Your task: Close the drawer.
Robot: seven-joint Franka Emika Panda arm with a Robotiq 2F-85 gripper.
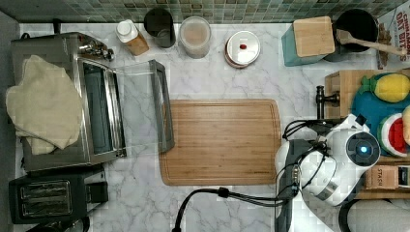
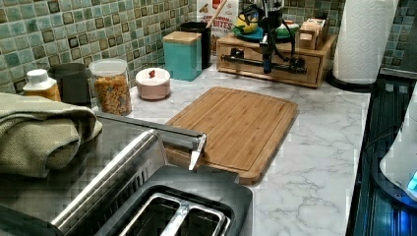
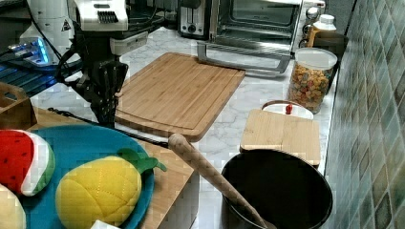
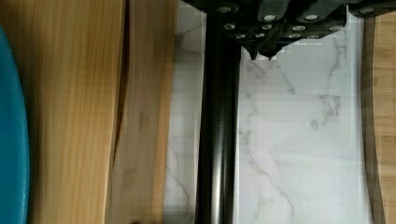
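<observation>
The drawer's light-wood front panel (image 2: 275, 63) sits in the wooden box at the far end of the counter in the left view. Its dark bar handle (image 2: 246, 60) runs across the front and also appears in the top view (image 1: 320, 102). In the wrist view, a thin dark gap separates the front panel (image 4: 144, 121) from the box top, and the handle (image 4: 217, 140) stands just off the panel. My gripper (image 4: 262, 55) hangs over the marble on the counter side of the handle, close beside it, with its fingertips together and holding nothing. The gripper (image 3: 106, 117) points down at the drawer front in the right view.
A wooden cutting board (image 1: 220, 141) lies mid-counter just behind my arm. A toaster oven (image 1: 96, 116) with its door down and a toaster (image 1: 46, 197) stand at the top view's left. Jars, a teal canister (image 1: 309, 41) and a black pot (image 1: 357, 26) line the tiled wall. Plush fruit (image 3: 98, 191) rests on the box.
</observation>
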